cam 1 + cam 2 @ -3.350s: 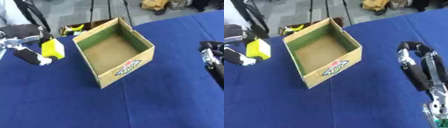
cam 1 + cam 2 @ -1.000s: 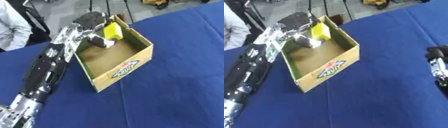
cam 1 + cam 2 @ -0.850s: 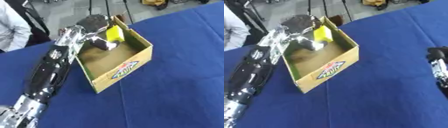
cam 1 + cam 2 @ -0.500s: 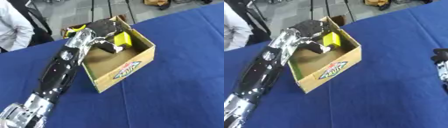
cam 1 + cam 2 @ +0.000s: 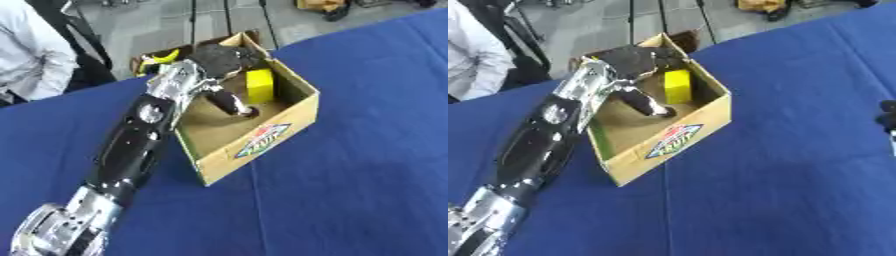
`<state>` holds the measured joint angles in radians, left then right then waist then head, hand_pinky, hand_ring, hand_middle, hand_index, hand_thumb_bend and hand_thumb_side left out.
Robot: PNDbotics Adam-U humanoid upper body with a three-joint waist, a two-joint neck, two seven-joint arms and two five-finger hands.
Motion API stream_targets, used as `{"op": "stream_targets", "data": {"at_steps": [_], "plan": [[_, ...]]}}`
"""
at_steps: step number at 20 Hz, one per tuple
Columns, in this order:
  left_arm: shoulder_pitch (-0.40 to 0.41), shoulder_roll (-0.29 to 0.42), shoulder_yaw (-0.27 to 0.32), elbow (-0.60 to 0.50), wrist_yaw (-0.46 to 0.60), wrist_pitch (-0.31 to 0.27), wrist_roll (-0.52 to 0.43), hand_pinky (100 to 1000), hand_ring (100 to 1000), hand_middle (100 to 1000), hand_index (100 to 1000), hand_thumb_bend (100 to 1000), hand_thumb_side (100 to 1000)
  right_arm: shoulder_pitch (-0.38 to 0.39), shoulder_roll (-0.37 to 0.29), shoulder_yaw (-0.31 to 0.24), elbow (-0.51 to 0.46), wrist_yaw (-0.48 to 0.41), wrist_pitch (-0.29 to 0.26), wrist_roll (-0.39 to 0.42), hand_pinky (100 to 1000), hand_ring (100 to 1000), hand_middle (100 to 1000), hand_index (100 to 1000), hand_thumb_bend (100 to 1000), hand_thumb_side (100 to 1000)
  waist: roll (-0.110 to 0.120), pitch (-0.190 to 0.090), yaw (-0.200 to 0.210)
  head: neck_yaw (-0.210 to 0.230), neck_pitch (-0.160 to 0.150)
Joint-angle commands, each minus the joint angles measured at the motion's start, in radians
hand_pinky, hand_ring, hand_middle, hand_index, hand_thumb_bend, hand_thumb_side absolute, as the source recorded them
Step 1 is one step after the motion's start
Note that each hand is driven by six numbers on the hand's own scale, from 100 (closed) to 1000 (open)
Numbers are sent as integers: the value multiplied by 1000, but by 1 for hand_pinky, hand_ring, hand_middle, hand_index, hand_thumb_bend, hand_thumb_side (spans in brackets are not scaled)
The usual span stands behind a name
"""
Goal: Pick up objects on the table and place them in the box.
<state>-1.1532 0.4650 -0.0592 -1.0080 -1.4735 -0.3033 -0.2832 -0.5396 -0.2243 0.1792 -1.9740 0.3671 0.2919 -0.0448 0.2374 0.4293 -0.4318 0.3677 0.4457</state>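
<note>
Blue table (image 5: pixel 367 150) bears cardboard box (image 5: pixel 254 145).

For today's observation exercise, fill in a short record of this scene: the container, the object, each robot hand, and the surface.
container: open cardboard box with a printed label on its front wall
object: yellow block, inside the box near its far right wall
left hand: reaching over the box's far rim, fingers beside the block; contact unclear
right hand: only a dark edge shows at the right border
surface: blue tablecloth

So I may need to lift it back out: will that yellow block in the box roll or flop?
The yellow block looks boxy and flat-faced, so rolling seems unlikely. It stands upright against the box wall, probably rigid, though it might tip.
</note>
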Motion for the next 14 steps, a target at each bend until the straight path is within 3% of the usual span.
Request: {"op": "stream_targets", "data": {"at_steps": [1, 5, 14], "plan": [[-19, 18, 31, -50, 18, 19, 36, 775, 932, 981, 1000, 741, 1000, -5, -3, -4, -26, -10, 1, -2, 945, 1000, 665, 792, 100, 849, -11, -25, 4, -6, -11], [-5, 26, 77, -100, 67, 17, 86, 741, 896, 949, 1000, 800, 1000, 4, -8, -9, -26, -7, 4, -5, 945, 1000, 665, 792, 100, 850, -11, -32, 17, -38, 0], [47, 48, 160, -158, 181, -76, 163, 689, 843, 897, 1000, 860, 1000, 13, -15, -17, -26, -2, 6, -15, 944, 1000, 665, 791, 100, 850, -11, -41, 43, -105, 27]]}}
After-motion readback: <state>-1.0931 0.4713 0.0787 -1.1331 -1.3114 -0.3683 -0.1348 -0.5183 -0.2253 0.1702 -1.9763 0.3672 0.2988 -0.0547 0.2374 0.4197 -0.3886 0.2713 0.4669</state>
